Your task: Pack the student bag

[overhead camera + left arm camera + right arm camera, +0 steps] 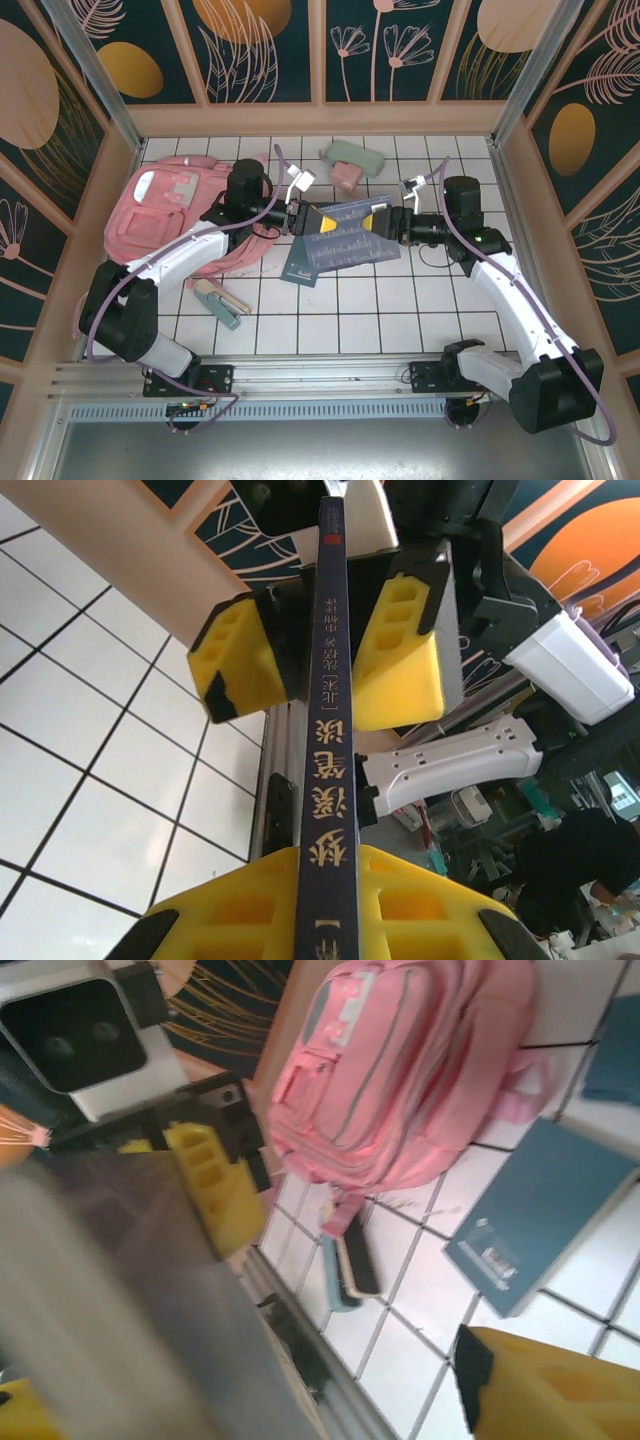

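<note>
The pink student bag [175, 215] lies at the table's left, and the right wrist view shows it too [400, 1070]. A dark blue book [350, 238] with gold lettering on its spine [325, 730] hangs above the table's middle. My left gripper [320, 222] is shut on its left end, with the yellow pads [420, 900] pressed to both covers. My right gripper [380, 222] stands open around the other end; one finger [545, 1385] is well clear of the blurred cover [120, 1290].
A second blue book [303, 265] lies flat under the held one. A mint-green pencil case [355, 155] and a small pink item [345, 178] sit at the back. Two slim, case-like things lie near the front left, by the bag's strap.
</note>
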Tool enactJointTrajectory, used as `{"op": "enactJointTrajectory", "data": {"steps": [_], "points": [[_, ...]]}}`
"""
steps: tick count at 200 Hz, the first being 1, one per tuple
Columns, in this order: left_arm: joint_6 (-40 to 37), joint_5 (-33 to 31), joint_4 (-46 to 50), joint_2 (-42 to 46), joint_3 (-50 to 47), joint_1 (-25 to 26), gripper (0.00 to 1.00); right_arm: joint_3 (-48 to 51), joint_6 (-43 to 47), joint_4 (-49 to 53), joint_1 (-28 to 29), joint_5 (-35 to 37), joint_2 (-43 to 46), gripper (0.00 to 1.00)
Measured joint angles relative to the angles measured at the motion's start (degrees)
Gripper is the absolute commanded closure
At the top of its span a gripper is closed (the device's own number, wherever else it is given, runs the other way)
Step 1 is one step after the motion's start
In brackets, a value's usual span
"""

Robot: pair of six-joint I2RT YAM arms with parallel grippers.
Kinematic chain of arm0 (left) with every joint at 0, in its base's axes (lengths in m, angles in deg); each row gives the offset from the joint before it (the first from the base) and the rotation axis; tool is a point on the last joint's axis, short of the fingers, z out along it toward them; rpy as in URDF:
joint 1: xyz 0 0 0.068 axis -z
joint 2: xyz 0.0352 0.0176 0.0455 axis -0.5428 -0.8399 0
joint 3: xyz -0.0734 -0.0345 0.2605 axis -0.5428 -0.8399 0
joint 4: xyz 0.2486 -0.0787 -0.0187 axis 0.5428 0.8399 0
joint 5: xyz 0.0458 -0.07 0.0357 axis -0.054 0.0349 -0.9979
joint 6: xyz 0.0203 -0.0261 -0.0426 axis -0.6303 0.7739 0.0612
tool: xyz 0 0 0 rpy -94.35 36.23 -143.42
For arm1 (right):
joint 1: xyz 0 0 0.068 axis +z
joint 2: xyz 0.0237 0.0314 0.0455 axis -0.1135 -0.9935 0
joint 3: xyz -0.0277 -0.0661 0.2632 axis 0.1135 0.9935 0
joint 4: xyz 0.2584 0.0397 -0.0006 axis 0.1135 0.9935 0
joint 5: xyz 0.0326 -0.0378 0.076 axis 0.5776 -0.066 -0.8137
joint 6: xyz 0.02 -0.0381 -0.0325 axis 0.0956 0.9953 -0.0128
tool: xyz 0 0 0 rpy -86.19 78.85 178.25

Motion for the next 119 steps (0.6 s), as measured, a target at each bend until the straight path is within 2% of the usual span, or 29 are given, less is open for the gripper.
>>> {"op": "enactJointTrajectory", "data": {"steps": [8,36,45,54,69,76,98,119], "points": [[-1.16,0.04,1.44,0.02,0.28,0.09,1.00,0.09,-0.26,-0.68,0.39,-1.07,0.52,0.50],[-3.61,0.26,4.46,0.02,1.36,0.28,0.99,0.20,-1.44,-1.90,1.11,-2.80,3.02,0.85],[-4.46,0.68,5.27,0.02,1.88,0.28,0.90,0.22,-2.12,-1.73,1.09,-2.80,3.50,0.94],[-5.49,0.74,6.51,0.11,2.62,0.26,0.72,0.22,-2.27,-1.66,1.03,-2.60,3.56,1.00],[-7.50,-0.42,8.94,0.13,3.56,0.26,0.51,0.22,-2.32,-1.36,1.07,-2.34,3.54,1.00],[-7.98,-1.03,9.88,0.28,3.74,0.26,0.46,0.22,-2.36,-1.03,1.03,-2.16,3.45,1.00],[-10.12,-3.93,13.27,1.86,3.80,-0.63,0.39,0.24,-2.71,-0.24,-0.39,-1.29,3.21,1.00],[-11.06,-8.90,15.30,4.50,3.56,-2.93,0.38,0.28,-2.75,0.59,-3.04,-0.09,3.34,1.00]]}}
